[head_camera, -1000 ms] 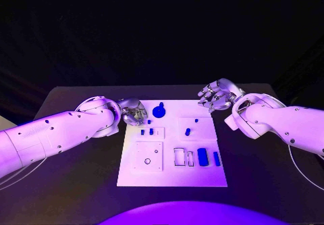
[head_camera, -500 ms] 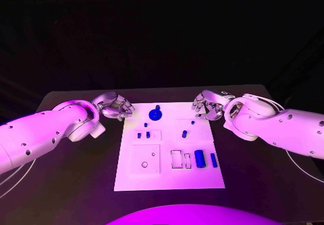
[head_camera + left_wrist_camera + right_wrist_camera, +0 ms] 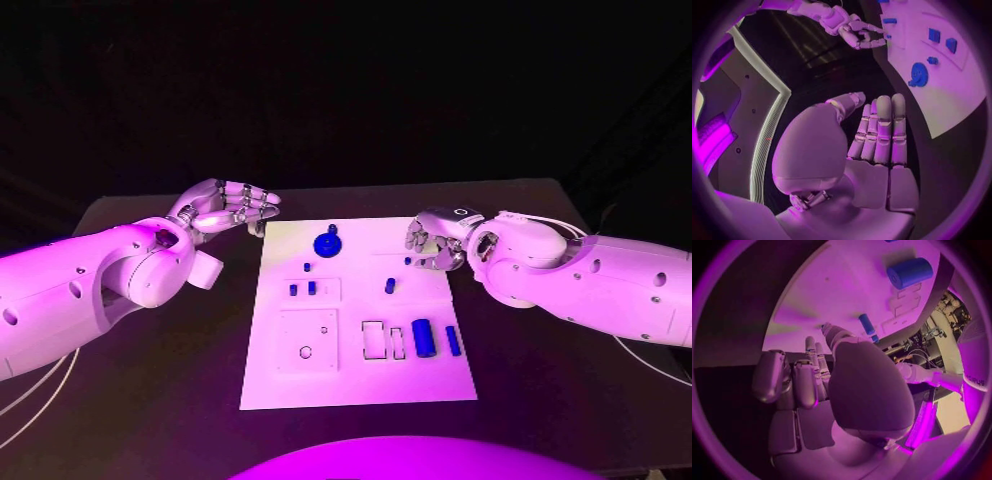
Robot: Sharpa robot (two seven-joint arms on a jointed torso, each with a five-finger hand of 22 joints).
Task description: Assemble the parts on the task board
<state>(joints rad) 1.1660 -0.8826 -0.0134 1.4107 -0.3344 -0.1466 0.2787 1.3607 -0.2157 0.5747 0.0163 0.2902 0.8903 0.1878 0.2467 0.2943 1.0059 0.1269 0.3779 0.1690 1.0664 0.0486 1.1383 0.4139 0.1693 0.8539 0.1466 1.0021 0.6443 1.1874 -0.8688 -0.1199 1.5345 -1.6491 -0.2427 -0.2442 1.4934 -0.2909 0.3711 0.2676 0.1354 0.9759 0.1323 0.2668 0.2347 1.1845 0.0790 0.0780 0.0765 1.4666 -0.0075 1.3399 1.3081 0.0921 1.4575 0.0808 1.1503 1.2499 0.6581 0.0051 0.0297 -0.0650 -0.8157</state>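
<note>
The white task board [image 3: 361, 372] lies in the middle of the black table. On it are a round blue part [image 3: 327, 243], small blue pegs [image 3: 302, 289], another peg [image 3: 389, 285], a thick blue cylinder [image 3: 423, 337] and a thin blue bar [image 3: 453, 340]. My left hand [image 3: 231, 205] hovers off the board's far left corner; its fingers [image 3: 879, 130] are straight and hold nothing. My right hand [image 3: 433, 240] hangs over the board's far right edge with fingers [image 3: 811, 372] loosely bent and nothing in them. The right wrist view shows the cylinder [image 3: 909, 272] and a peg [image 3: 867, 324].
Empty rectangular slots [image 3: 382, 338] and a raised square plate [image 3: 310, 338] sit in the near half of the board. Black table [image 3: 562, 400] surrounds the board on all sides. In the left wrist view, the right hand [image 3: 851, 27] shows at the board's edge.
My left hand has drawn back from the board's left edge to beyond its far left corner. My right hand has come nearer, over the board's far right edge. The parts have not moved.
</note>
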